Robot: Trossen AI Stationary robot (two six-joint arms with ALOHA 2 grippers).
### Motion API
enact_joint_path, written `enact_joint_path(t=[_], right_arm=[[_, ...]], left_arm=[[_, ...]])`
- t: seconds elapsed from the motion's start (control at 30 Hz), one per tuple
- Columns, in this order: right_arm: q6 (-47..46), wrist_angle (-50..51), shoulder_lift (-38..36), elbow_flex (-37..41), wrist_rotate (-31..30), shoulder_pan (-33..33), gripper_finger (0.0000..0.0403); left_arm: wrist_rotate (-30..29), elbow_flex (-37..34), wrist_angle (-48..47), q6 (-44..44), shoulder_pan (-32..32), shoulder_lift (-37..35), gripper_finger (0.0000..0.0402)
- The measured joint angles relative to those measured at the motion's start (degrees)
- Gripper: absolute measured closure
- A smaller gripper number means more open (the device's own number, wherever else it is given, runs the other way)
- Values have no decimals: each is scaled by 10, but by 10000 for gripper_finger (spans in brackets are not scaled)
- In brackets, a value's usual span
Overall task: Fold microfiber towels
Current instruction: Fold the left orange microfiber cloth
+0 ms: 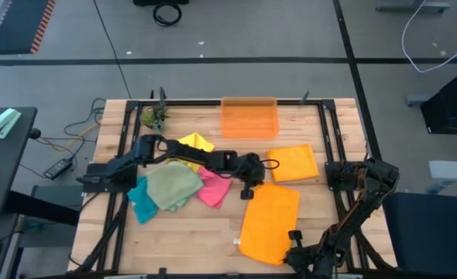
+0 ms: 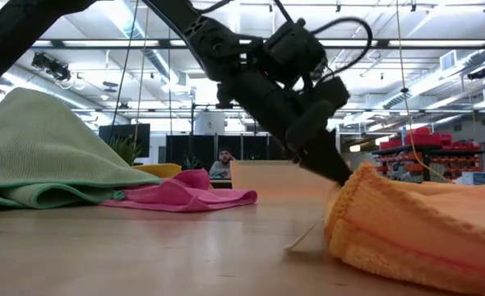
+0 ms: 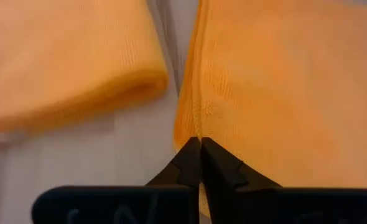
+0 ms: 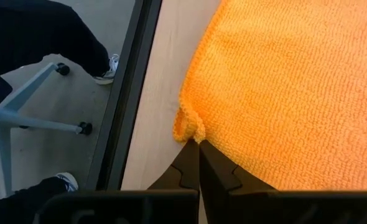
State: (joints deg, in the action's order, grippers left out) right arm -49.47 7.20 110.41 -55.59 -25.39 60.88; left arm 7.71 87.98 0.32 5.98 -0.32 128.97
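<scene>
So the big orange microfiber towel [image 1: 269, 221] is lying spread out on the wooden tabletop [image 1: 190, 232], toward the front right. The left hand [image 1: 248, 194] is reaching across and pinching the towel's far corner, fingers [image 3: 190, 165] squeezed together on the fabric edge. The right hand [image 1: 294, 239] is doing the same at the near right corner, clamped tight on a little bunched bit of cloth. A second, already folded orange towel [image 1: 293, 163] is sitting just beyond the big one, in front of the translucent orange plastic bin [image 1: 249, 118]. Off to the left there's a pile: sage green towel [image 1: 172, 186], pink towel [image 1: 215, 188], teal towel [image 1: 142, 200] and yellow towel [image 1: 195, 142].
</scene>
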Motion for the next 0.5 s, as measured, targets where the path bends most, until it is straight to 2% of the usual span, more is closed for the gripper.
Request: enact_joint_path(t=[0.13,0.33,0.5], right_arm=[[0,0,0,0,0,0,397],[-3,0,0,0,0,0,397],[-2,0,0,0,0,0,397]], left_arm=[[0,15,-11,7,0,-5,394],[-2,21,-33,7,3,-5,384],[-25,21,-33,4,5,-5,395]])
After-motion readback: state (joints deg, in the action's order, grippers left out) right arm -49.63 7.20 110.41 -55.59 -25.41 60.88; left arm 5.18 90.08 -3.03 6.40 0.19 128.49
